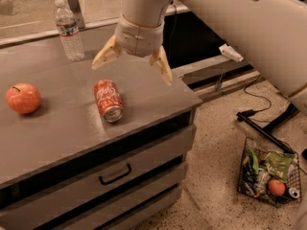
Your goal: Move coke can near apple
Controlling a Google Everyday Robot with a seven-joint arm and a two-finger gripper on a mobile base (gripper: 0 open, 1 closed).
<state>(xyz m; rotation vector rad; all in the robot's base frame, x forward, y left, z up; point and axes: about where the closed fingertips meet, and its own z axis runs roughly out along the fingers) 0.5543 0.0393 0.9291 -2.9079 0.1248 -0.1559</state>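
The coke can [108,99] lies on its side on the grey cabinet top [57,128], one silver end toward the front edge. The apple [23,98] sits on the same top at the far left, well apart from the can. My gripper [132,71] hangs above the cabinet, just behind and slightly right of the can, with its two tan fingers [161,64] spread wide and nothing between them. It does not touch the can.
A clear water bottle [68,31] with a white cap stands at the back of the cabinet. Drawers with a handle [115,174] face front. On the floor at right, a wire basket [267,178] holds snacks and a small fruit. Cables and a black stand lie nearby.
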